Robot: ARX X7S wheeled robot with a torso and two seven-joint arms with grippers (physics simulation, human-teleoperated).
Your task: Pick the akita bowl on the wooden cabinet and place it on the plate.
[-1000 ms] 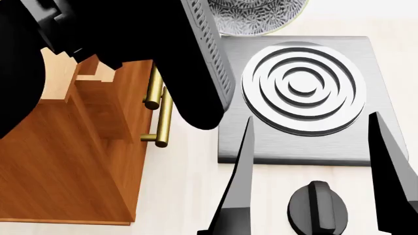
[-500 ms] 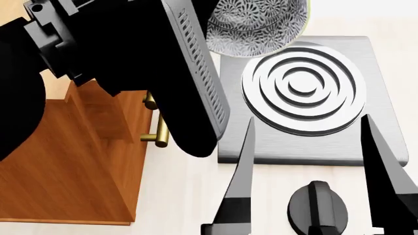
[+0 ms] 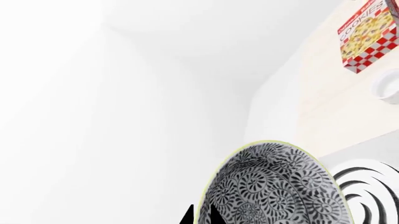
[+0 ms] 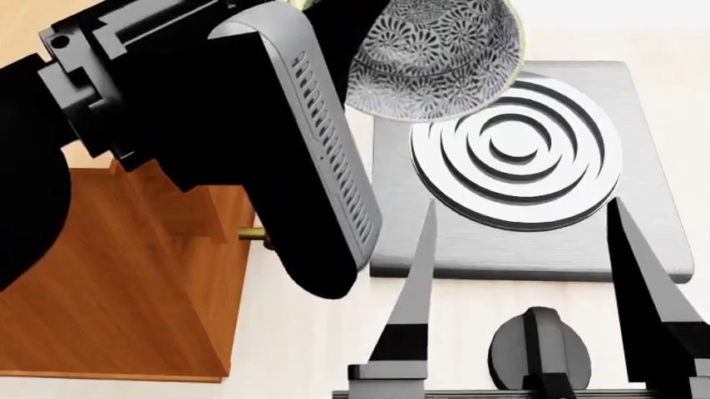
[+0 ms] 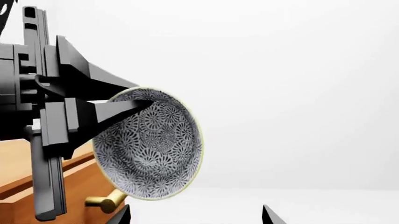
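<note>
While your left gripper (image 3: 199, 215) shows only as two dark fingertips pinching the rim of the akita bowl (image 3: 277, 186) in the left wrist view, the grip reads as closed on that rim, the bowl carried just beside the stove's (image 3: 367, 196) ringed burner, with a cookie box (image 3: 369, 35) well beyond it.

Head view next: the bowl (image 4: 438, 58) hangs tipped over the stove's (image 4: 500, 249) far edge, beside the wooden cabinet (image 4: 122, 283) and off its top. Your right gripper (image 4: 521, 283) sits spread wide and empty on the stove's near side, over the knob (image 4: 540, 353).

Right wrist view: the left gripper (image 5: 140, 100) clamps the bowl's (image 5: 153, 144) rim from the left side, its mouth turned sideways. No plate shows in any view, so you can't tell which way it lies; the left arm has the bowl.
</note>
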